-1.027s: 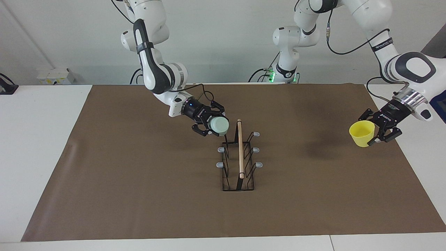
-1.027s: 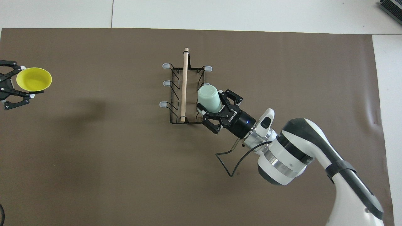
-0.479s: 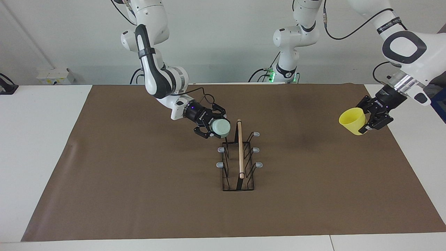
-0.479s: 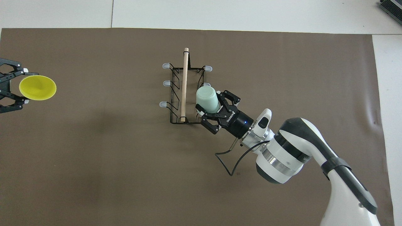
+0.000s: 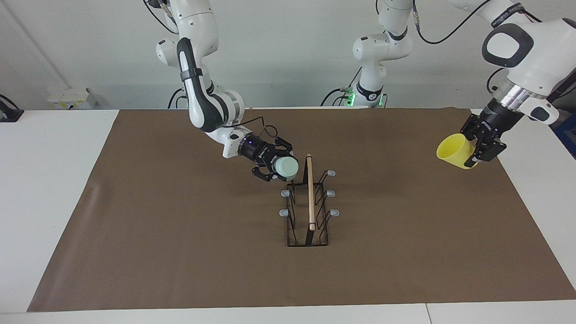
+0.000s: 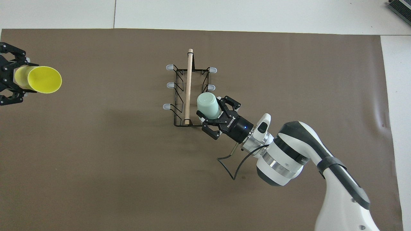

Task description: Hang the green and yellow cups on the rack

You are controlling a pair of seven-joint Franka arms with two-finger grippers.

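Right gripper (image 5: 275, 165) has its fingers around the green cup (image 5: 286, 168) at the rack (image 5: 309, 204). Left gripper (image 5: 478, 146) grips the yellow cup (image 5: 453, 150) above the mat (image 5: 180, 234).

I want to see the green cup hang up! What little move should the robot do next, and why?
Probably the right gripper should ease the green cup a bit further onto the rack prong nearest the robots, then let go. The cup is tipped sideways right at that prong. The left gripper holds the yellow cup in the air.

place: lab | evidence: 2 robot arms (image 5: 198, 85), brown table mat (image 5: 180, 234)
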